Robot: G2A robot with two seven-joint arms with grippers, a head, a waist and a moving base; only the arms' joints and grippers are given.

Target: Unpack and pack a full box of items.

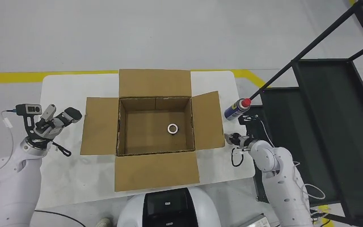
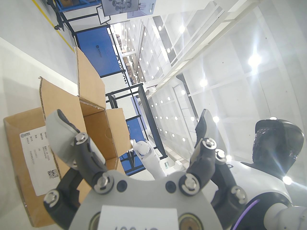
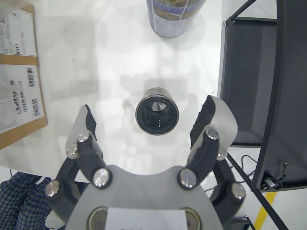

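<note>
The right pincer (image 3: 148,114) is held released astride a bearing (image 3: 157,117) on the table (image 3: 108,48), a can (image 3: 175,5) just beyond: seemingly unpacked goods. One ring (image 1: 173,129) is left in the box (image 1: 156,104); the left pincer (image 2: 130,120) is released too.

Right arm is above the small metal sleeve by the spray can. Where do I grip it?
Take the metal sleeve by its round outer wall, coming straight down: it stands on end, bore up, between the open fingers of the right gripper. The spray can stands apart beyond it.
</note>
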